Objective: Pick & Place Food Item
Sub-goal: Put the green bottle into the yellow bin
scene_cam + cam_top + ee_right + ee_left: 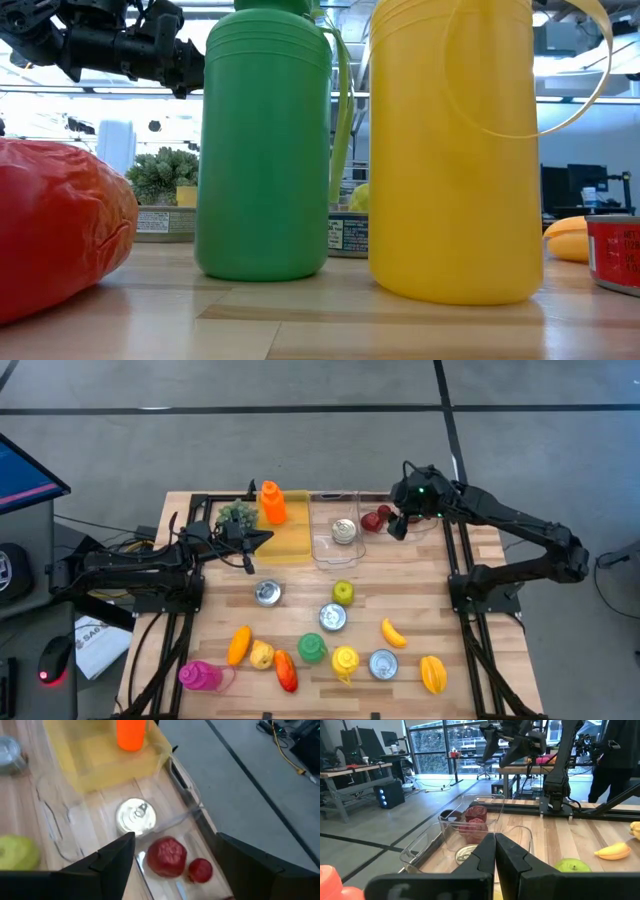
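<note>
In the high view two red fruits lie in a clear bin just right of another clear bin, which holds a silver can. My right gripper hangs open over them. Its wrist view shows the bigger red fruit and the smaller one between and below the open right gripper, untouched. My left gripper is shut and empty, over the left edge of a yellow bin that holds an orange bottle. The left gripper points toward the clear bin.
A green leafy item sits left of the yellow bin. Toward the near edge lie a green apple, cans, a banana, green and yellow bottles, peppers and a pink bottle.
</note>
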